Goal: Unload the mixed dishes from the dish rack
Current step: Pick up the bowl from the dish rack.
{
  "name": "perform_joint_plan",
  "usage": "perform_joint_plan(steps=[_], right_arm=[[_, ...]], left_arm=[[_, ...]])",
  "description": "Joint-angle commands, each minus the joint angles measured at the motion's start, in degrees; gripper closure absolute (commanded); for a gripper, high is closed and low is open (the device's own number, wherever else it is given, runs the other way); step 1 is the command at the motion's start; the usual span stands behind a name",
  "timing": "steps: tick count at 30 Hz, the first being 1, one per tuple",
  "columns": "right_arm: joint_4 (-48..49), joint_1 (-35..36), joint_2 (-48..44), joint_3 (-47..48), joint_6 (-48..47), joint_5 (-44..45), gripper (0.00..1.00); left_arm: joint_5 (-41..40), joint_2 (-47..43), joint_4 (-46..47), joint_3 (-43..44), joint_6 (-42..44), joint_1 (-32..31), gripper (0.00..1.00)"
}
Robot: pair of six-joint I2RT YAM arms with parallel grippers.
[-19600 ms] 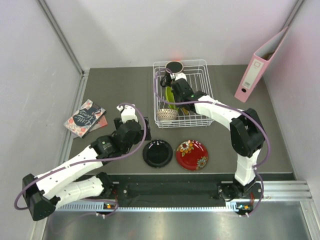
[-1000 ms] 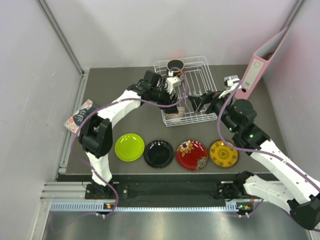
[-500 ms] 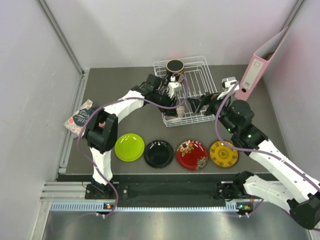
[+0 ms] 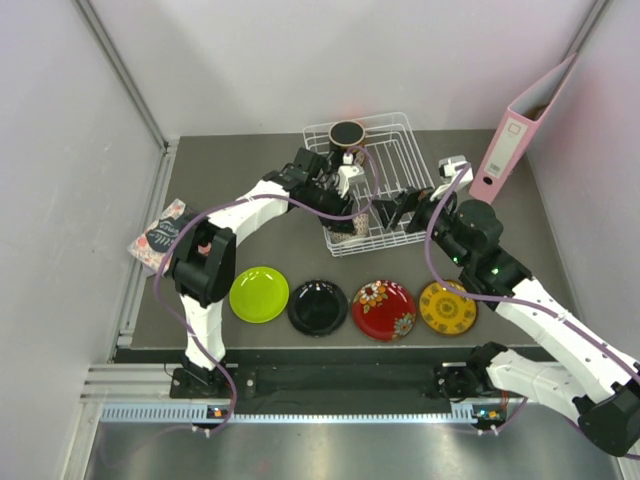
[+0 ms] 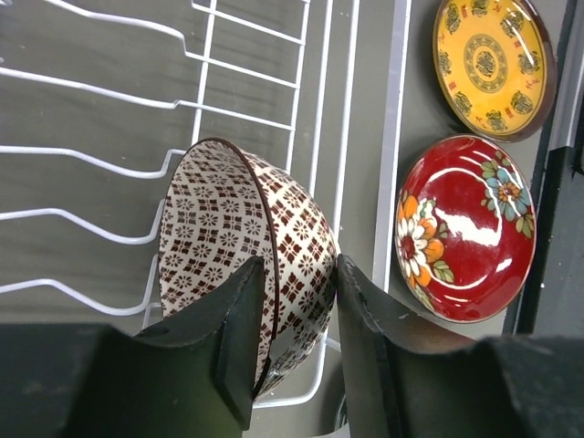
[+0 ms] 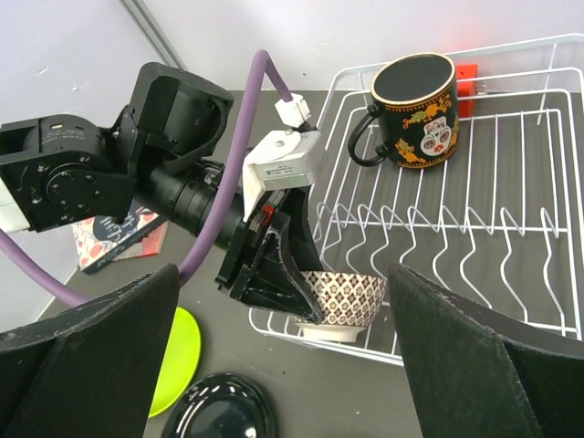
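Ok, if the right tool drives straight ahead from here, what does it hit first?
Probably the bowl at the near edge of the dish rack, or the left tool clamped on its rim: both sit centred between the open fingers of the right tool. Which is nearer, I can't tell.

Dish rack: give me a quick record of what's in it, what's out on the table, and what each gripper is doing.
in dish rack: bowl at the near edge; mug at the far end
on table: green plate, black plate, red plate, yellow plate, in a row in front of the rack
left gripper: shut on the bowl's wall, one finger inside, one outside
right gripper: open, empty, by the rack's near right corner
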Motion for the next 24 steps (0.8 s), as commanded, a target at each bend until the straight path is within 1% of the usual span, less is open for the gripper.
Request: perform_joint_plan(steps=[1,4,7,8,9,10,13,15,17,18,24], right_arm=[[2.14,-0.18,-1.18,-0.17,0.27,-0.16,0.05],[2.05,-0.18,-1.44,-0.17,0.10,0.01,0.05],[2.14,-0.18,-1.35,-0.17,0.27,0.10,0.05],[1.96,-0.18,-1.44,-0.17,0.27,-0.07,0.05],[1.96,-0.18,-1.44,-0.26,0.27,0.01,0.05],[1.96,-0.18,-1.44,-0.35,0.27,-0.07,0.05],[1.88,-0.18,-1.70,-0.35,0.45,-0.07,0.05],[1.88,-0.18,-1.62,-0.61,0.36,-0.25,0.05],[1.96,-0.18,-1.62,-0.70,0.54,-0.07,0.05],[1.96,-0.18,-1.53,-0.70,0.54,-0.07,0.05],[1.88,-0.18,-1.53,-0.79,0.45,0.01,0.05]], left_arm=[[2.51,-1.63,-2.03,3.39,-0.55,0.87,1.00],[1.73,-1.98,-2.46,4.53,-1.17,0.95,1.00],[1.11,-1.72,-2.91,5.23,-1.44,1.39,0.89],[0.85,-1.37,-2.65,5.15,-1.96,1.57,0.82],[0.84,-1.28,-2.47,5.15,-2.31,1.83,0.80],[0.84,-1.19,-2.47,5.23,-2.49,1.92,0.76],[-0.04,-1.10,-2.12,5.41,-3.37,2.18,0.61],[-0.21,-1.19,-1.77,5.76,-3.81,2.53,0.55],[-0.12,-0.93,-1.76,6.20,-4.07,2.71,0.53],[0.05,-0.84,-1.94,6.20,-4.08,2.89,0.51],[1.10,0.39,-1.94,6.03,-4.34,3.24,0.50]])
